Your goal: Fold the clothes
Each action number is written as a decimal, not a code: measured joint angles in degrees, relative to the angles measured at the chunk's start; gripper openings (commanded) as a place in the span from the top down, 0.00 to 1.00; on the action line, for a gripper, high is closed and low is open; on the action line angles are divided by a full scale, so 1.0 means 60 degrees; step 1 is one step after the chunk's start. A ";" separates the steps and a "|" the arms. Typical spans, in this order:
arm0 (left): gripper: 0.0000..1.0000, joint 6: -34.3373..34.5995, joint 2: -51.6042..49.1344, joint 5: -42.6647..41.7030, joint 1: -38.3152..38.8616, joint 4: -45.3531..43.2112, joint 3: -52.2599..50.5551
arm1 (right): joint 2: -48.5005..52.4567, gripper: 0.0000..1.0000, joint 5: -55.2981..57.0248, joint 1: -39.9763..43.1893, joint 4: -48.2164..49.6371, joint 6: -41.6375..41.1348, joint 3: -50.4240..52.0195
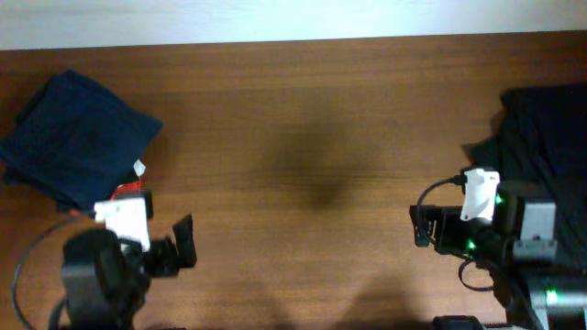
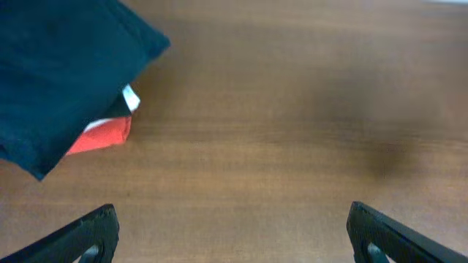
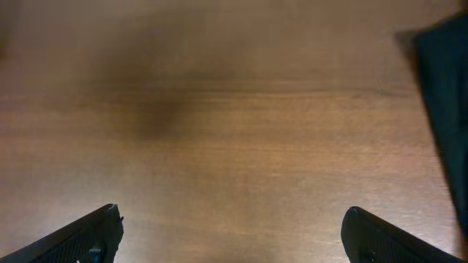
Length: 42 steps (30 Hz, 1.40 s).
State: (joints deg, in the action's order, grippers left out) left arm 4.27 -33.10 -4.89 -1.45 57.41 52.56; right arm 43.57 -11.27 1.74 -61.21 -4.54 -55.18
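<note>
Holds nothing in the left claw (image 2: 230, 237), jaws set wide above bare worktop (image 1: 303, 137). Same for the right claw (image 3: 230, 237): jaws wide apart, nothing between them.

Ahead and to the left of the left claw, near but apart from it, lies a folded navy garment (image 2: 58, 73), flat on the worktop and cut off by the wrist view's top and left edges. At its near edge, a small white tag (image 2: 130, 97), too small and blurred to read. Just below the tag, a red patch (image 2: 102, 136) poking out from under the fold; cannot tell whether label or separate cloth, and no lettering legible.

Off to the right of the right claw, a loose heap of dark clothes (image 1: 546, 137), cropped by the overhead frame's right edge, partly hidden behind the right arm, folds hard to make out.
</note>
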 measured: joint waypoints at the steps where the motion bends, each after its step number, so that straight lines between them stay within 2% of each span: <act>1: 0.01 0.0000 0.0470 0.0000 0.0000 0.0015 -0.0149 | -0.0175 0.01 0.0025 0.0000 0.0007 0.0007 0.0004; 3: 0.01 0.0000 0.0933 0.0000 0.0000 0.0011 -0.0168 | -0.0255 0.01 0.0109 0.0000 0.0029 0.0000 0.0004; 13: 0.01 0.0000 0.0965 0.0000 0.0000 0.0288 -0.0175 | 0.0076 0.01 0.0149 -0.0044 0.0033 -0.0004 0.0004; 17: 0.01 0.0000 0.0965 0.0000 0.0000 0.0295 -0.0175 | -0.0401 0.01 0.0288 -0.0055 0.0022 0.0007 0.0047; 21: 0.01 0.0000 0.0965 0.0000 0.0000 0.0321 -0.0182 | -0.2481 0.01 0.0557 -0.0277 0.1847 0.0401 0.1326; 24: 0.01 0.0000 0.0980 0.0000 0.0000 0.0335 -0.0215 | -0.4645 0.01 0.0590 -0.0481 0.3974 0.0790 0.3952; 28: 0.01 0.0000 0.0965 0.0000 0.0000 0.0317 -0.0226 | -0.6951 0.01 0.0583 -0.0495 0.5770 0.0849 0.6484; 31: 0.01 0.0000 0.0973 0.0000 0.0000 0.0324 -0.0229 | -0.7122 0.01 0.0659 -0.0495 0.8306 0.0867 0.7734; 34: 0.01 0.0000 0.0973 0.0000 0.0000 0.0313 -0.0229 | -0.7144 0.01 0.0914 -0.0495 0.9981 0.0871 0.8590; 36: 0.01 0.0000 0.0973 0.0000 0.0000 0.0321 -0.0229 | -0.7147 0.01 0.1089 -0.0495 1.0360 0.0907 0.9020; 42: 0.01 0.0000 0.0973 0.0000 0.0000 0.0317 -0.0229 | -0.7147 0.01 0.1246 -0.0495 0.9559 0.1075 0.9096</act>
State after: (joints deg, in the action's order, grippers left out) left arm 4.27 -27.27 -4.89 -1.45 59.31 51.18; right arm 0.69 -3.79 -1.23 -3.86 1.91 -0.60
